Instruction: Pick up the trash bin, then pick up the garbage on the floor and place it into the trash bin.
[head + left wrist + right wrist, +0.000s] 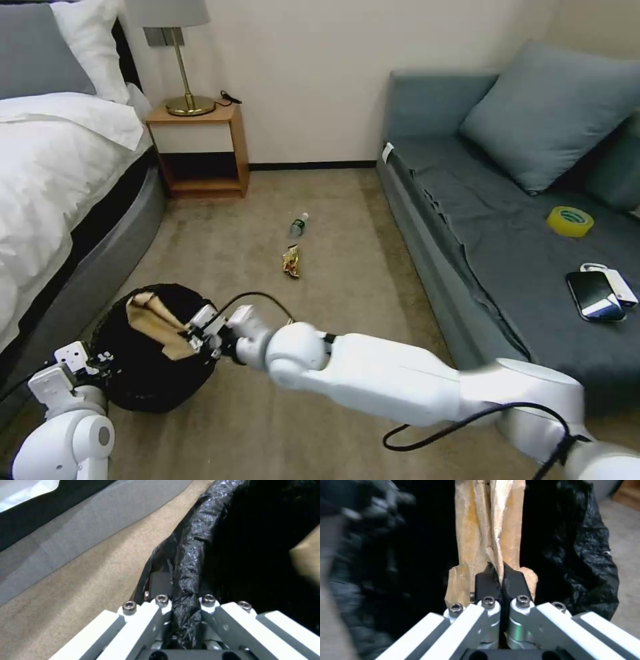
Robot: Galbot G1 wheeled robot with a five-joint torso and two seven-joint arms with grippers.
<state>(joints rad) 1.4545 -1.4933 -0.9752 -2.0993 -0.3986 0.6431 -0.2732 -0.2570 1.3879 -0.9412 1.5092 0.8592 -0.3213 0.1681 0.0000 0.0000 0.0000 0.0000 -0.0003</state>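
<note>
Left gripper (181, 620) was clamped on the bag-lined rim of the trash bin (143, 383), holding it steady off the floor as a target, while the right gripper (500, 580), pinched on the brown paper bag (486, 530), held it over the opening for dropping.

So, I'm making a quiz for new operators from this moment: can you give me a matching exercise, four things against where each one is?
Things:
1. paper bag
2. bottle
3. tape roll
4. trash bin

Places:
A. on the sofa seat
B. lying on the carpet, farther off than the snack wrapper
C. pinched by the right gripper over the bin's opening
D. rim clamped by the left gripper

Pairs: 1-C, 2-B, 3-A, 4-D
</note>
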